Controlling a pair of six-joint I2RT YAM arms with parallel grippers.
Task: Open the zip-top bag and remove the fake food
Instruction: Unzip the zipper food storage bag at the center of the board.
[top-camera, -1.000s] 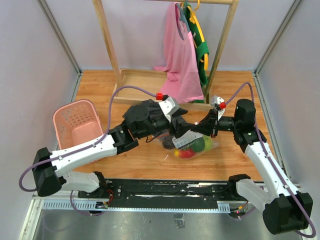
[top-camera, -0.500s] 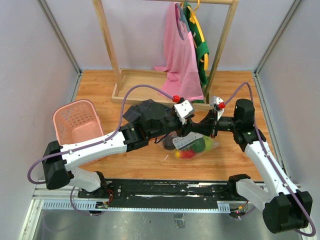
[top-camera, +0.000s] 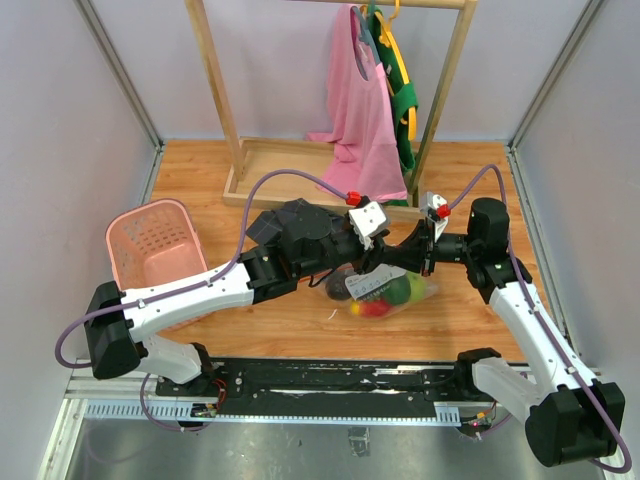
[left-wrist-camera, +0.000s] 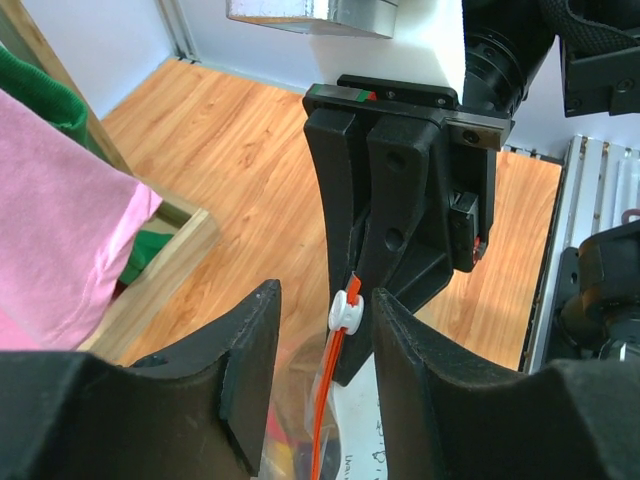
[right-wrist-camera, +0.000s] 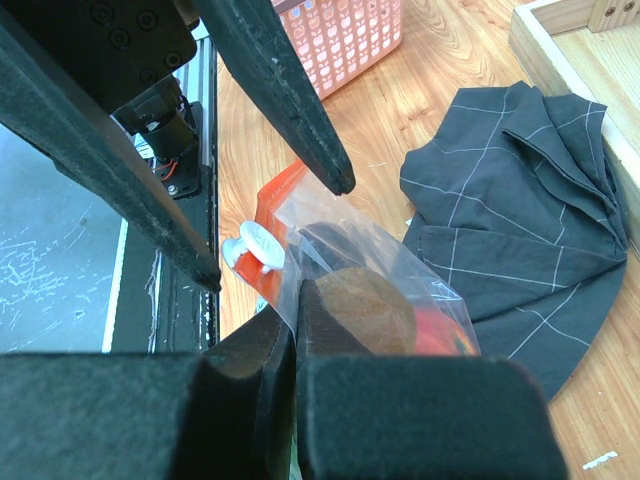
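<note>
Right gripper (right-wrist-camera: 294, 300): fingers pressed together, pinching the zip-top bag (top-camera: 390, 292) at its mouth, right by the orange-red zip strip (left-wrist-camera: 330, 390). Left gripper (left-wrist-camera: 325, 300): fingers spread, one on each side of the white slider (left-wrist-camera: 347, 312), not clamped on it. The bag sits mid-worktop (top-camera: 300, 325) between the two grippers. Fake food (top-camera: 378, 295) is inside it, with brownish, red and green pieces visible. Grey checked cloth (right-wrist-camera: 520, 200) lies beside the bag.

Wood-plank tabletop (top-camera: 200, 170) btwn pale grey walls (top-camera: 90, 90), wooden clothes rack (top-camera: 214, 80) at back w/ pink top (top-camera: 365, 130) & green garment (top-camera: 404, 115), pink basket (top-camera: 150, 250) at left.
</note>
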